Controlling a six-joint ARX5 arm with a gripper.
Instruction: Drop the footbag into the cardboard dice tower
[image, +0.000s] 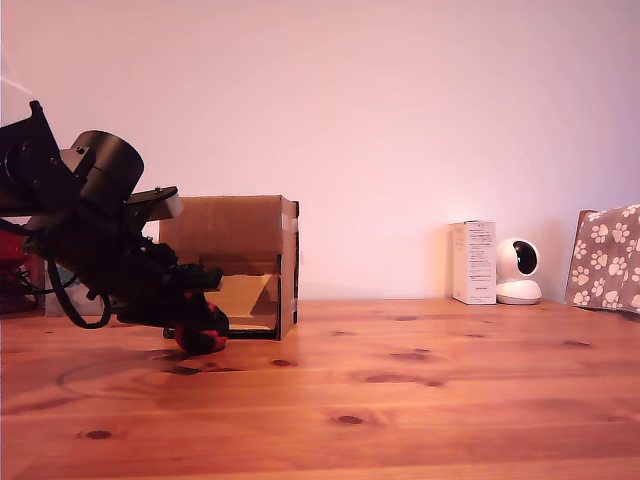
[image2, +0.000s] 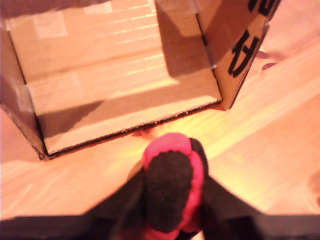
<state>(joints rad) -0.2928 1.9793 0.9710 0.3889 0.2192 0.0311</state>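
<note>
Your pincer (image: 203, 338) is clamped on the footbag (image: 199, 340), its dark fingers (image2: 127, 202) pressing the red and black ball from both sides in the wrist view. In the exterior view the ball sits low, at or just above the wooden table (image: 420, 400); you cannot tell whether it touches. It is just in front of the cardboard dice tower (image: 240, 262), outside the box, at the exterior view's left.

The tower's front opening faces you. Inside you see the slanted cardboard ramp (image2: 125, 87) and the dark-edged tray (image: 248, 327) at its foot; both look bare in the parts that show.

Well apart, toward the exterior view's right, stand a white carton (image: 473, 262), a small white camera (image: 518, 272) beside it, and a paw-print cloth (image: 606, 258) at the edge.
</note>
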